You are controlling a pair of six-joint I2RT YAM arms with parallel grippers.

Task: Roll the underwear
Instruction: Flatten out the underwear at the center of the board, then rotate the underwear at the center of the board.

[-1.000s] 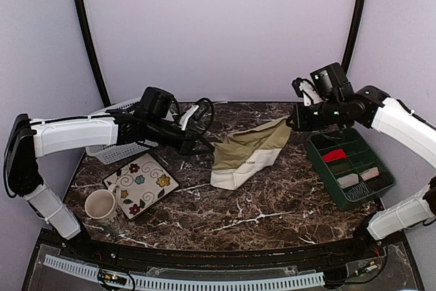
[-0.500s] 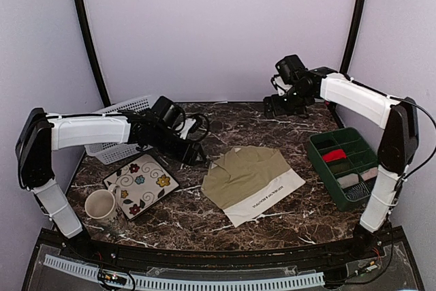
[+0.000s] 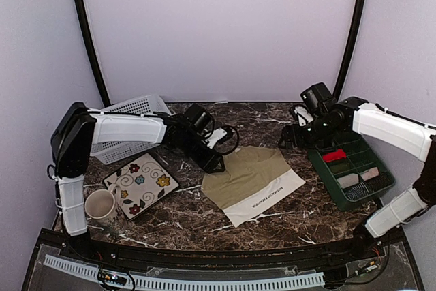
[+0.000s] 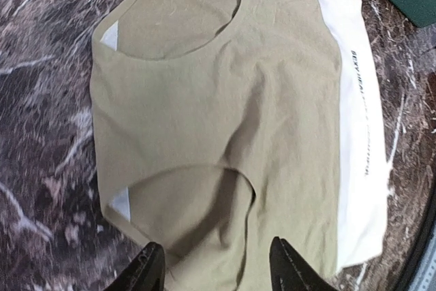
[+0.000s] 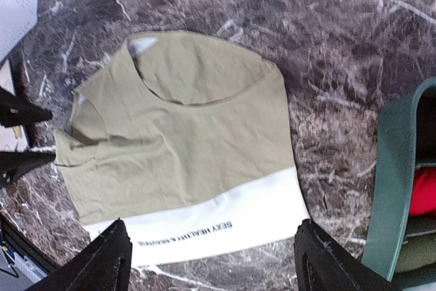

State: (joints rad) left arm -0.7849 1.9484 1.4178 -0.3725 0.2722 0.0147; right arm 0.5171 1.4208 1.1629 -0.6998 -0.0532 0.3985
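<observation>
One olive underwear (image 3: 251,180) lies flat in the middle of the surface (image 3: 204,219), its white waistband along the near-right side. I see my left hand (image 3: 216,163) at its left edge, fingers spread, pinching nothing. My right hand (image 3: 289,139) sits off its far-right corner, beside the green tray (image 3: 319,160), also spread wide and empty. Plate (image 3: 139,183) and mug (image 3: 101,206) sit near left.

This is a robot test booth in a lab. Plain lilac backdrop walls (image 3: 218,25) and curved black frame poles (image 3: 85,32) enclose a dark marble-patterned tabletop (image 3: 286,223), and a white slotted cable duct (image 3: 204,281) runs along its near edge.
</observation>
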